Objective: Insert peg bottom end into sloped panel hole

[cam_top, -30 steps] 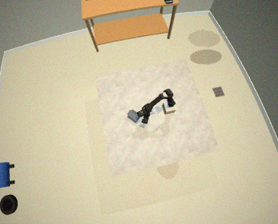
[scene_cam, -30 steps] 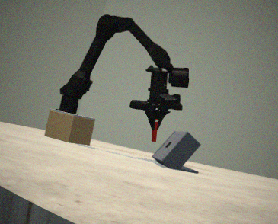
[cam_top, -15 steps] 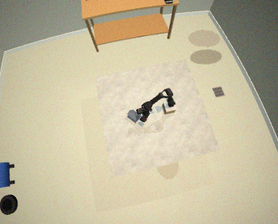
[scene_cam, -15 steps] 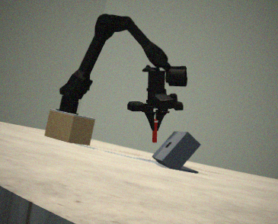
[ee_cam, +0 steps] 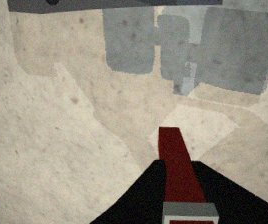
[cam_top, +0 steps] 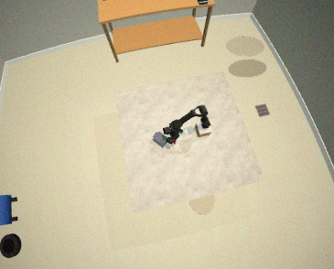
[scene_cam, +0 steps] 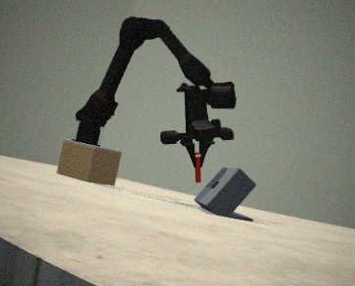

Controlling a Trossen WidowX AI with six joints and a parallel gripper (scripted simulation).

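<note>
A red peg [cam_top: 174, 143] [scene_cam: 197, 175] [ee_cam: 173, 155] with flat-looking sides and a pale band near its top is held upright between the fingertips. My gripper [scene_cam: 198, 162] [ee_cam: 175, 169] is shut on it, pointing down, and the peg's bottom end hangs above the table [scene_cam: 108, 219]. The grey sloped panel [cam_top: 160, 139] [scene_cam: 234, 191] stands just to the right of the peg in the exterior view, apart from it. A dark hole [scene_cam: 213, 184] shows in its face, lower than the peg's top. The panel's edge [ee_cam: 135, 6] crosses the top of the wrist view. The hole's exact shape is unclear.
The arm's base sits on a brown box [cam_top: 204, 133] [scene_cam: 89, 162], left of the panel in the exterior view. Arm shadows lie on the surface in the wrist view. An orange workbench [cam_top: 156, 10] and a blue object [cam_top: 3, 210] stand far off.
</note>
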